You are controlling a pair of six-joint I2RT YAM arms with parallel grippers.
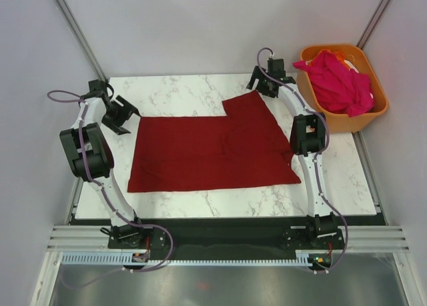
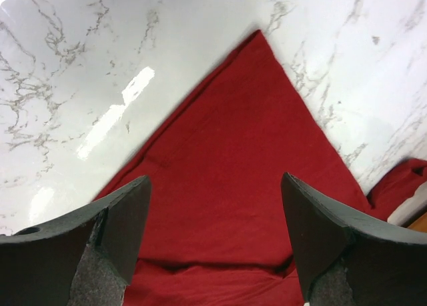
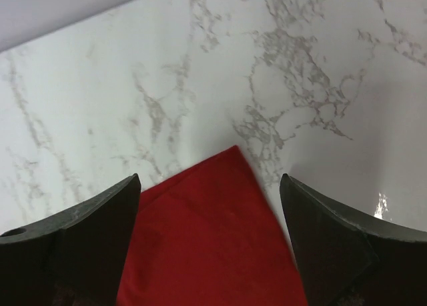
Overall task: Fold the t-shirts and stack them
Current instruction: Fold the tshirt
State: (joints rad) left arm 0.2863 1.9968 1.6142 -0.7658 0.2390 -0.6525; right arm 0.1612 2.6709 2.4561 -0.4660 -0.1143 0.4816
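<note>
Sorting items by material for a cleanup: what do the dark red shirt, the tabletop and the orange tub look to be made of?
Dark red shirt: soft matte cloth, lying flat with faint creases. White veined tabletop: marble-look, glossy, showing glare; possibly laminate. Orange tub: smooth moulded plastic, probably.

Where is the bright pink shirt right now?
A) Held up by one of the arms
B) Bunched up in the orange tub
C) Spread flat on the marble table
B: the pink shirt lies crumpled in the orange tub, while the red shirt lies flat on the table.
</note>
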